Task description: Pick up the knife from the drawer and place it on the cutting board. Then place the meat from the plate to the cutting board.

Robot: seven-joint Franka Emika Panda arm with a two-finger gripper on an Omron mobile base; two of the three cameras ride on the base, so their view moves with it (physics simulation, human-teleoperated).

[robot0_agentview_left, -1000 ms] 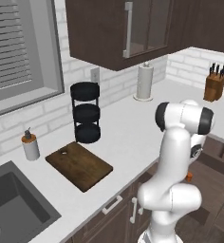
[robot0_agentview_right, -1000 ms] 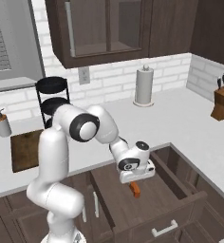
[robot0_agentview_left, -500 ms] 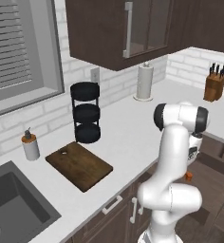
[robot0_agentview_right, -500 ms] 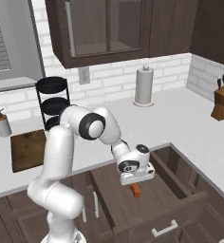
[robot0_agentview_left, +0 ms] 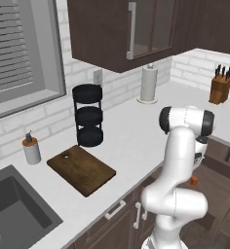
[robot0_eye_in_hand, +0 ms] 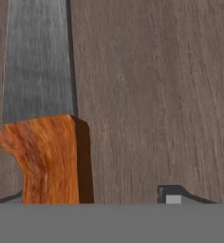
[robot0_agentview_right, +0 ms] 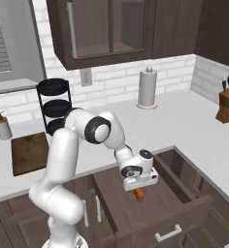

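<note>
While lowered into the pulled-out drawer (robot0_agentview_right: 150,203), hung the tool (robot0_agentview_right: 139,188) right over the knife (robot0_eye_in_hand: 40,114), orange handle between the tips, grey blade flat on the drawer's wooden floor. Could not tell whether clenched on the handle or merely straddling it. Lay bare on the table (robot0_agentview_left: 131,141), well apart, the cutting board (robot0_agentview_left: 81,168).

Pale counter (robot0_agentview_left: 131,146) across mid-frame, bearing cutting board (robot0_agentview_left: 81,169) at left, black tiered stand (robot0_agentview_left: 89,115), paper towel roll (robot0_agentview_left: 148,83), knife block (robot0_agentview_left: 220,88) upper right.
</note>
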